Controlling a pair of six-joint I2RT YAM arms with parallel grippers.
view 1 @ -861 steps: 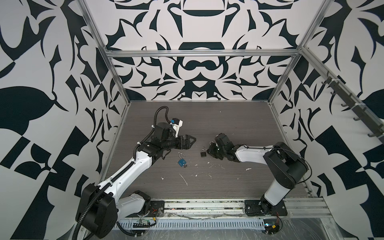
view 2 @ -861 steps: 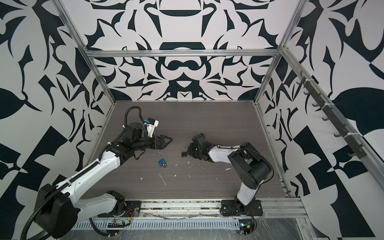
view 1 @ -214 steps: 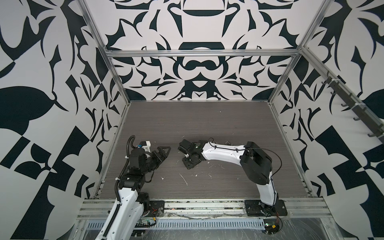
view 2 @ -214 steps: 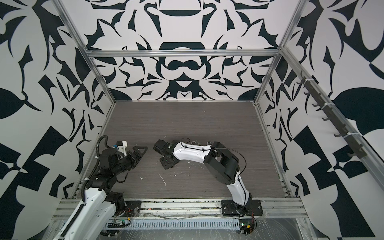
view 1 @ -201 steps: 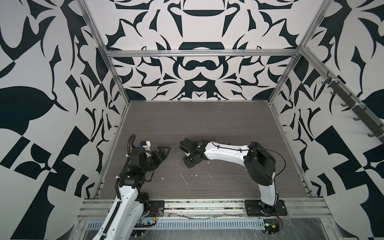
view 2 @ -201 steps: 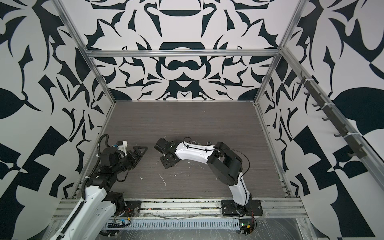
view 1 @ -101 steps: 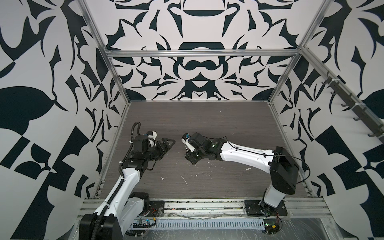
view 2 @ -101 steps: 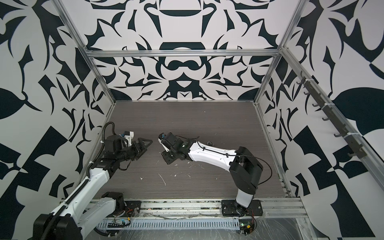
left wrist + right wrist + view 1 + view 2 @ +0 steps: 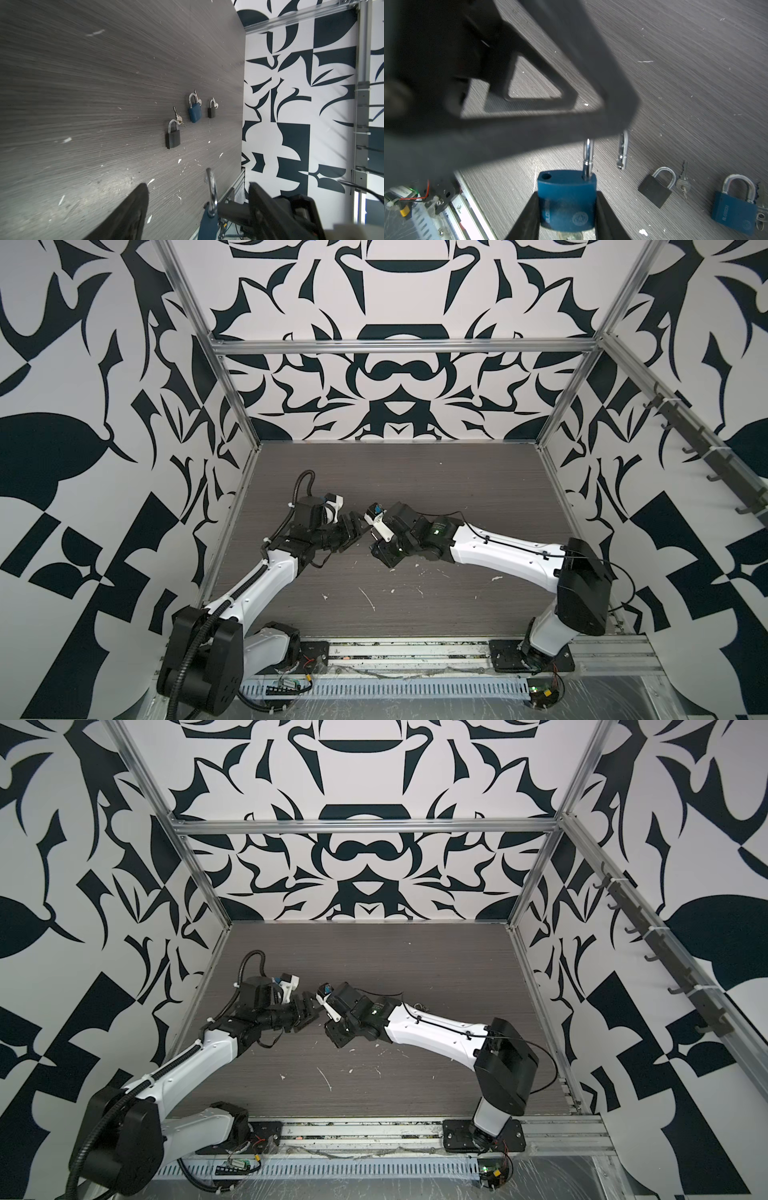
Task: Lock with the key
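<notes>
The left gripper point(image 9: 197, 187) has swung in from 9 o'clock to meet the right gripper point(image 9: 566, 195) near the centre of the table point(image 9: 457, 481). Its jaws stand spread either side of the open shackle point(image 9: 212, 187). The right jaws pinch the body of the blue padlock point(image 9: 566, 207), clear of the tabletop.

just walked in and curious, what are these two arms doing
The right gripper is clamped on the body of a blue padlock, whose shackle is popped open and swung aside. The left gripper, jaws open, has a finger on either side of that shackle and is not yet gripping it. Three more locks lie on the table with keys beside them: a black padlock, a second blue padlock and a small black padlock.
</notes>
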